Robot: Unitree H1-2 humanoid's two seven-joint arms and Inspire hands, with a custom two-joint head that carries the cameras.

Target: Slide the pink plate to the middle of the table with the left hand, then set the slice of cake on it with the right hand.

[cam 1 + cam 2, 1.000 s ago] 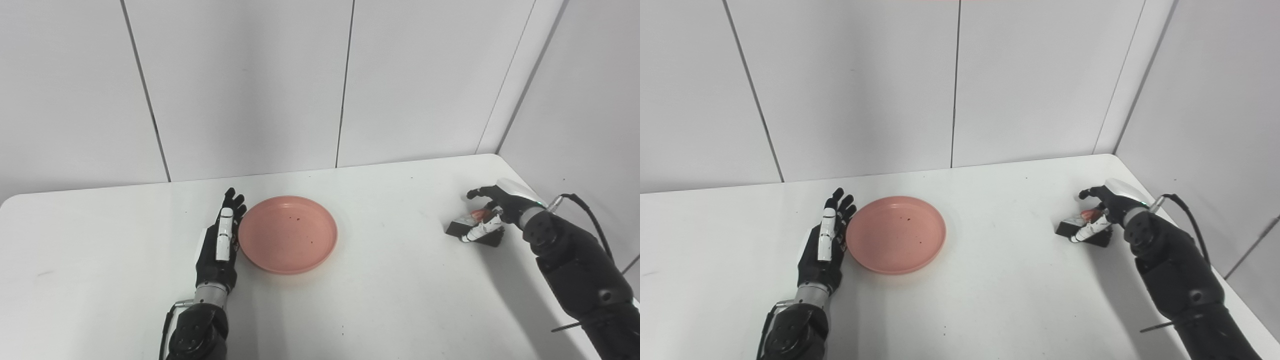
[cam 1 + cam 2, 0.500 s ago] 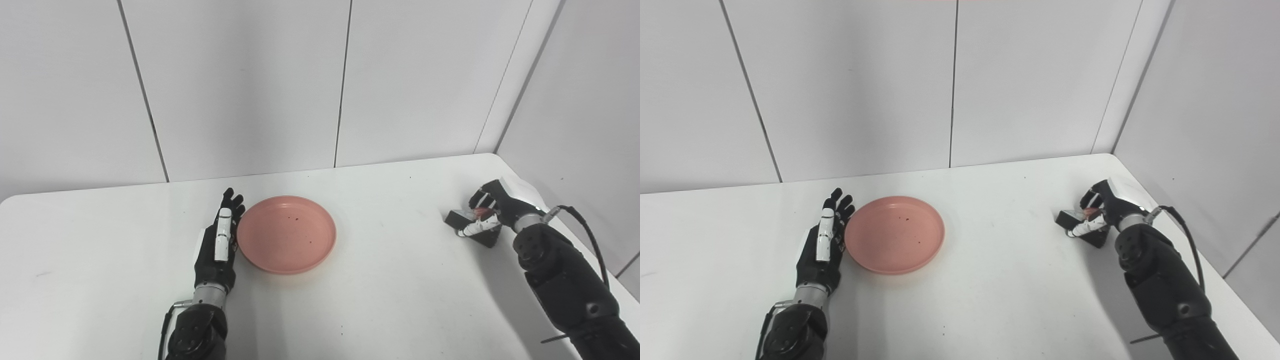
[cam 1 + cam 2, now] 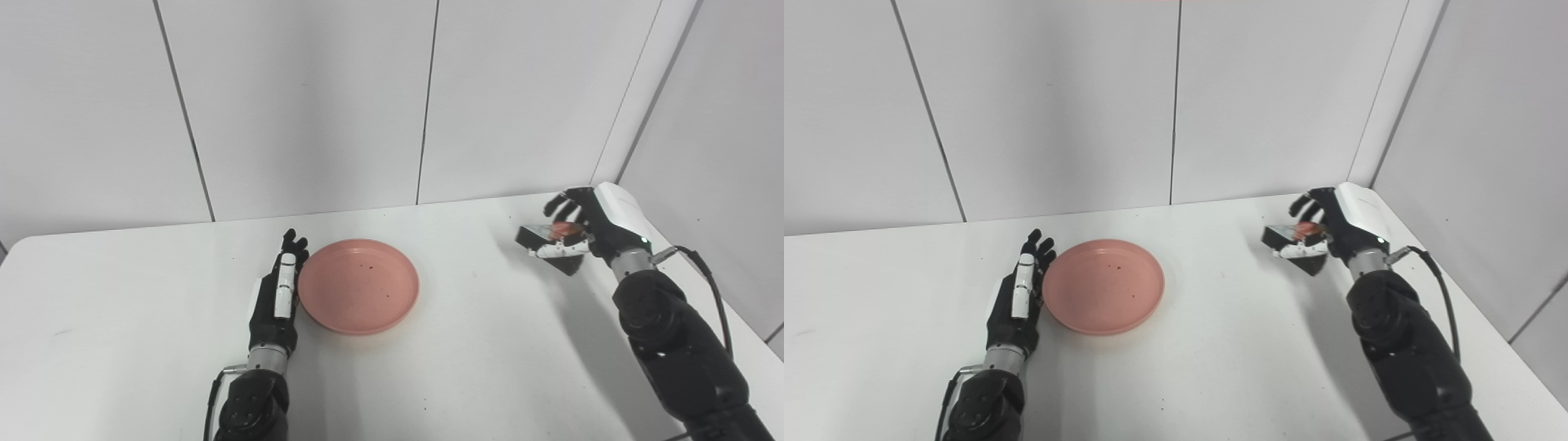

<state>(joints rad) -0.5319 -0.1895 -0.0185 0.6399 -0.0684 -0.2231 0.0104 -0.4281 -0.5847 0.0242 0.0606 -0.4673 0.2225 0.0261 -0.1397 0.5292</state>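
We note the right hand (image 3: 591, 229) gripping the cake (image 3: 549, 244) above the table's (image 3: 122, 343) right edge; the left hand (image 3: 275, 300), open, touches the plate (image 3: 358, 286) mid-table.

The white table (image 3: 465, 361) has rounded corners and stands pushed up to pale panelled walls at the back and right. A pink plate (image 3: 359, 286) lies flat on it, a little left of the middle, round, shallow and raised at the rim, with a few dark specks inside. The left hand (image 3: 275, 299) rests on the tabletop just beside the plate's left edge, fingers straight and pointing toward the back wall; it seems to touch the rim, though the view does not settle that. A few small dark specks dot the near tabletop.
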